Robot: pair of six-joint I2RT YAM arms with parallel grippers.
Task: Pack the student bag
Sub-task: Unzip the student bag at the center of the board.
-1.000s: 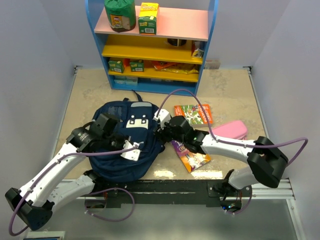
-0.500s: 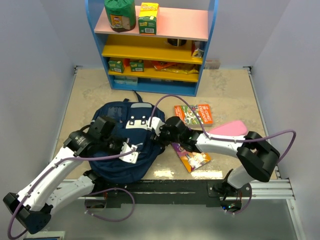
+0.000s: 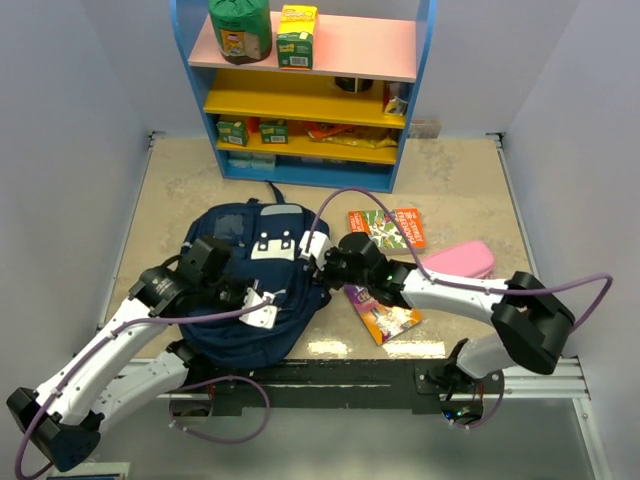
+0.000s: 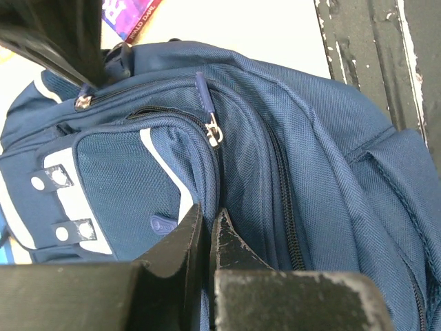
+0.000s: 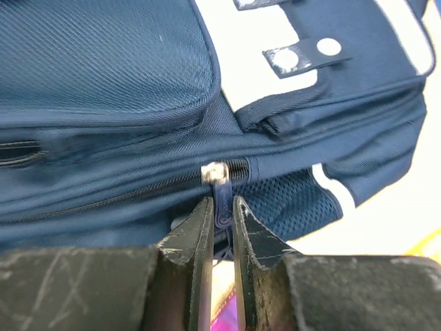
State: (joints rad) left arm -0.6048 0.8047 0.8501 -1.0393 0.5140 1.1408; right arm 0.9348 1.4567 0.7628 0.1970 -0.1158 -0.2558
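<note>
- Lying mid-table between both arms: student bag (image 3: 245,305), rounded navy bulk in ribbed woven cloth with smooth grey-white patches.
- Clamped tight in right gripper (image 5: 222,205): one flat blue zipper pull (image 5: 222,187), hanging from a small metal slider.
- Pinched by left gripper (image 4: 209,216), fingers nearly touching: one fold of bag cloth.
- To the bag's right, two flat glossy books: orange book (image 3: 388,228), purple book (image 3: 385,315). Plus one smooth pink pouch (image 3: 462,258).

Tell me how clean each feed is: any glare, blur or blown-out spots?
Top external: even light and sharp, with two glare patches on the table at its near edge. Left wrist: student bag crisp, table beyond it washed out pale. Right wrist: zipper pull sharp between the jaws, table at the right edge overexposed.
</note>
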